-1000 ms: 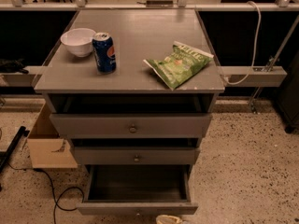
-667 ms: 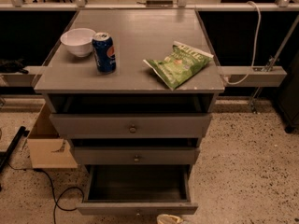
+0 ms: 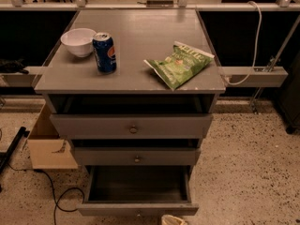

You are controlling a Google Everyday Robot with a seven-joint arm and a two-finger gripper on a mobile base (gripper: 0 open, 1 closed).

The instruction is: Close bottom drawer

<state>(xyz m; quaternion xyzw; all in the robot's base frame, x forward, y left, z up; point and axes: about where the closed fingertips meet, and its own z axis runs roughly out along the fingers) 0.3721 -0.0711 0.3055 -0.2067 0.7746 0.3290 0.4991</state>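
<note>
- Little visibly shifts against a second ago: the drawers and the things on top all sit where they did, and the pale tip of the gripper (image 3: 173,220) at the bottom edge has moved slightly right.
- The grey table (image 3: 136,36) holds three drawers. Its load reaches nearly to the front edge, but I judge a low push should not disturb it.
- The top drawer (image 3: 131,125) and middle drawer (image 3: 136,157) stand only slightly proud of the frame. Neither is my job.
- The bottom drawer (image 3: 138,209) is pulled far out, its dark box open to view and its slim front panel nearest the camera.
- A cardboard box (image 3: 49,146) rests on the floor to the left, clear of the drawer's path.
- A green chip bag (image 3: 180,63), a white bowl (image 3: 78,41) and a blue can (image 3: 104,53) lie on top.
- The gripper is low, just in front of the slim panel and right of centre, placed, I judge, to shove it straight in. It is clenched; I cannot tell whether it touches the panel.
</note>
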